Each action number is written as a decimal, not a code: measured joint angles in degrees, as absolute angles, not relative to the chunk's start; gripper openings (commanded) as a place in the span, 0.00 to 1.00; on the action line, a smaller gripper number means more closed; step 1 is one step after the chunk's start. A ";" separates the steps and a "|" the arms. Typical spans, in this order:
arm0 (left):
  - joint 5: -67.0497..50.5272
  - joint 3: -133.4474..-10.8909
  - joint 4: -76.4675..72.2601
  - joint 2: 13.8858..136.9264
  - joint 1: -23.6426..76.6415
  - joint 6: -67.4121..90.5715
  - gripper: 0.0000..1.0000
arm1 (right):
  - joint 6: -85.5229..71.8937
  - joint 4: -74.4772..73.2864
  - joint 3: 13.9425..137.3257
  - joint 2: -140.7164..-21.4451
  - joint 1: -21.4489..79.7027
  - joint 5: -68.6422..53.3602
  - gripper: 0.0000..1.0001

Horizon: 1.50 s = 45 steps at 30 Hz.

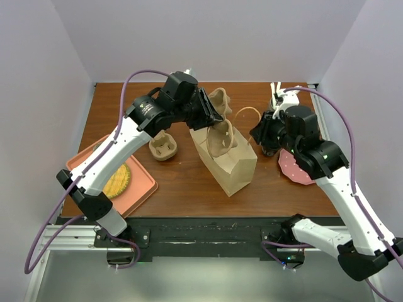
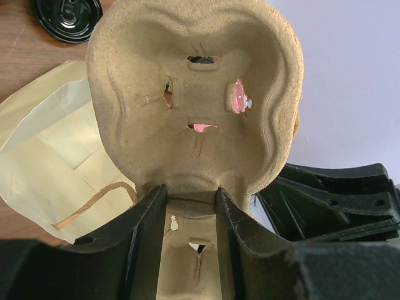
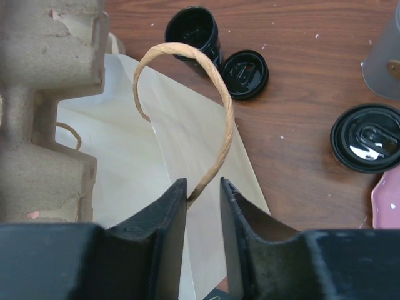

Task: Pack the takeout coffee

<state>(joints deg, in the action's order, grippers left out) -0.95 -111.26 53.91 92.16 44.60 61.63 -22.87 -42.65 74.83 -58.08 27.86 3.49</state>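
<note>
Arms bent over bag (image 1: pixel 236 167)
Left end effector (image 2: pixel 190 197) clamps cup carrier (image 2: pixel 194 81) — right end effector (image 3: pixel 203 187) straddles bag handle (image 3: pixel 229 115), grip unclear.

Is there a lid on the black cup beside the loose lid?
No: the black cup is open-mouthed; the loose lid lies beside it.
</note>
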 measured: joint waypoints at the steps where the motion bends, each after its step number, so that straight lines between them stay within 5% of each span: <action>1: -0.67 -111.61 54.39 92.33 44.60 61.45 0.14 | -22.90 -42.22 74.81 -58.28 27.86 3.27 0.10; 3: -0.21 -112.46 55.20 92.84 44.60 61.23 0.13 | -22.76 -41.34 74.81 -58.78 27.86 2.94 0.00; 15: 3.31 -122.72 64.10 99.07 44.60 60.86 0.09 | -30.83 -38.22 67.59 -50.48 27.86 4.01 0.00; 29: -1.43 -117.45 63.77 97.67 44.53 70.26 0.09 | -35.20 -35.44 65.63 -52.14 27.86 5.89 0.00; 31: -2.42 -116.88 63.92 96.68 44.51 71.72 0.09 | -35.24 -35.18 65.63 -51.99 27.86 6.35 0.07; 32: -2.76 -116.86 63.99 96.27 44.53 72.38 0.09 | -35.24 -35.05 65.63 -51.96 27.86 6.44 0.21; 35: -2.94 -116.64 63.77 95.18 44.53 73.41 0.10 | -35.00 -35.27 65.78 -52.21 27.86 6.31 0.38; 38: -2.76 -114.67 62.72 93.49 44.53 74.00 0.10 | -33.71 -38.44 69.60 -54.17 27.86 6.09 0.49; 45: -1.80 -109.08 57.39 91.11 44.53 75.46 0.10 | -30.39 -46.24 85.86 -55.55 27.86 5.80 0.52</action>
<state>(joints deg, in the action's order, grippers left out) -1.80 -109.08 57.39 91.11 44.53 75.46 -30.39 -46.24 85.86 -55.55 27.86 5.80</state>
